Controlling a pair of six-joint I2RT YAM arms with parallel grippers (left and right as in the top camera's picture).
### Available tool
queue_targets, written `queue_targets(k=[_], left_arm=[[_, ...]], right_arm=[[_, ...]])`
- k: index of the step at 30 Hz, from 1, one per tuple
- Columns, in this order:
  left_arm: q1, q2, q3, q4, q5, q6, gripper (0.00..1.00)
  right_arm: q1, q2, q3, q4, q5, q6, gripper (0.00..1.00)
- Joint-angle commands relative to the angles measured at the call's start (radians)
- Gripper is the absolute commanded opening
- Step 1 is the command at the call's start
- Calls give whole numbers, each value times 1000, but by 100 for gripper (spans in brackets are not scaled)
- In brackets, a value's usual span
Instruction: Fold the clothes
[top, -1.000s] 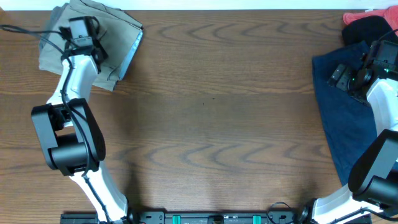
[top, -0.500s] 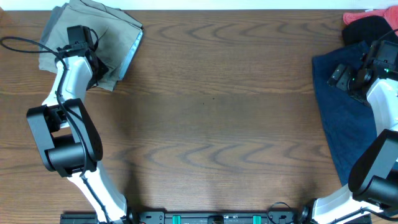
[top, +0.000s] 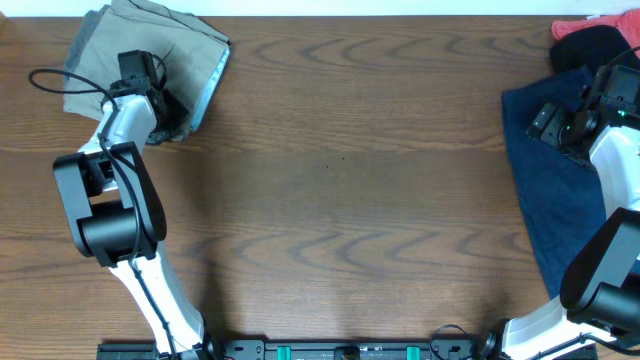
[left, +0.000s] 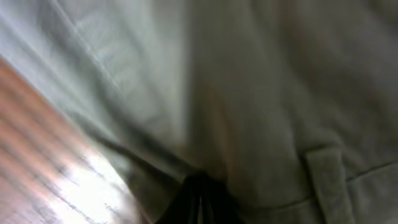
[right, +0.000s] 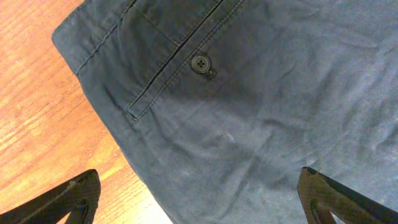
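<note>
The brown wood-grain surface (top: 340, 200) fills the overhead view. A large navy blue cotton garment (top: 540, 210) lies spread flat at its right edge. A pale khaki-beige pair of cotton shorts (top: 185, 45) sits bunched and partly folded at the far left corner. A black cloth garment (top: 590, 45) is heaped at the far right corner, touching the navy one, with a red cloth garment (top: 580, 25) just behind it.

The right hand (right: 199, 199) hovers over the navy cloth, released, with its fingers spread wide. The left hand (left: 199, 196) is over the khaki shorts with its dark fingertips pressed together. The blur hides whether cloth is pinched between them. A small dark button (right: 200, 63) sits beside a stitched pocket seam on the navy garment.
</note>
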Motion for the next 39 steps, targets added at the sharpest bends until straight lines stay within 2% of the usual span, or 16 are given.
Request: queue_targets(k=[1, 6, 8, 12, 16, 18, 19, 21, 29, 32, 36, 39], left_arm=[[-5, 9, 2, 47, 96, -6, 7], [-5, -24, 8, 48, 125, -5, 7], [-5, -52, 8, 42, 125, -5, 10], [-5, -129, 8, -37, 126, -5, 35], [-5, -227, 8, -142, 126, -6, 49], [-5, -282, 8, -193, 126, -6, 66], [-5, -318, 8, -227, 128, -6, 80], [-5, -373, 8, -288, 129, -6, 98], [-5, -622, 7, -676, 133, -4, 98], [-5, -685, 4, -813, 191, 55, 98], [-25, -788, -60, -892, 245, 173, 98], [-65, -905, -163, -914, 271, 210, 98]], right_arm=[[-2, -23, 10, -1, 6, -10, 99], [-2, -23, 10, -1, 6, -10, 99], [-2, -23, 10, -1, 6, -10, 99], [-2, -23, 10, -1, 6, -10, 99], [-2, -23, 10, -1, 6, -10, 99], [-2, -23, 10, -1, 6, -10, 99], [-2, -23, 10, -1, 6, -10, 99], [-2, -23, 10, -1, 6, -10, 99], [-2, -23, 10, -1, 6, -10, 99], [-2, -23, 10, -1, 6, -10, 99], [-2, -23, 10, -1, 6, -10, 99], [-2, -23, 10, -1, 6, -10, 99]])
